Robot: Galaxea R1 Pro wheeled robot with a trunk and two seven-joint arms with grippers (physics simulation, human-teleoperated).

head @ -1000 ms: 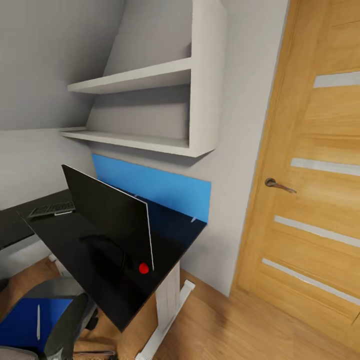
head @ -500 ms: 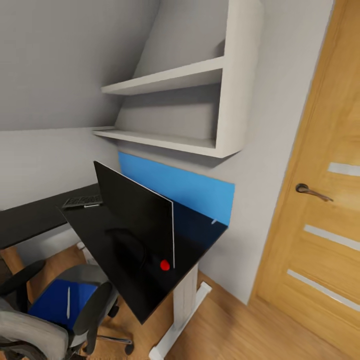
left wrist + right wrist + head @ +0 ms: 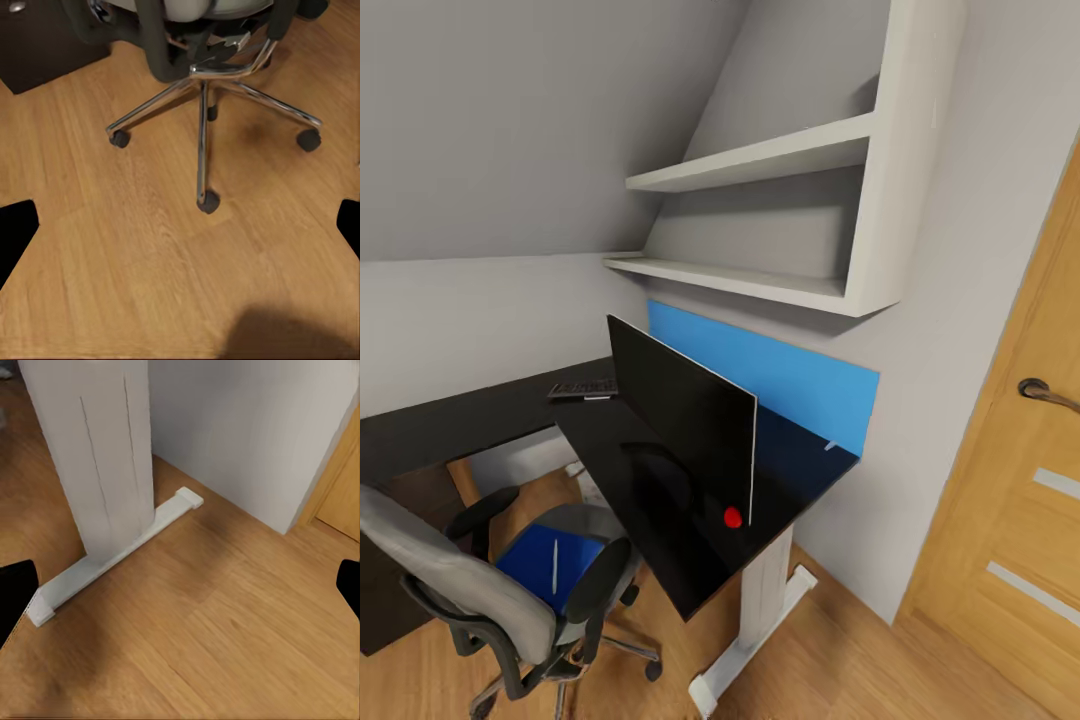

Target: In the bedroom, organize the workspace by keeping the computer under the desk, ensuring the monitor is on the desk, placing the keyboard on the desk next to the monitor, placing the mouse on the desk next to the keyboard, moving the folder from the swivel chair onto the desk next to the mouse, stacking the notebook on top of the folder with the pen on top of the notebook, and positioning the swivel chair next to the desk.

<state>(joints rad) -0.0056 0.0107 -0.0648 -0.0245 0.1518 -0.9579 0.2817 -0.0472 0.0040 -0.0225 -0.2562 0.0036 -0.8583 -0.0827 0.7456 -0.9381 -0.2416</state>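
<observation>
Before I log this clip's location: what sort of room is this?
Probably a home study corner: a black desk bearing a monitor, a swivel chair beside it, white wall shelves and a wooden door.

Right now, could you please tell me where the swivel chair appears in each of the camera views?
Head view: the swivel chair sits low at the left, by the desk, with the folder on its seat.
Left wrist view: its chrome star base and casters fill the upper half, over the wooden floor.
Right wrist view: not in it; a white desk leg stands there.
Shared landmark: the wooden floor.
</observation>
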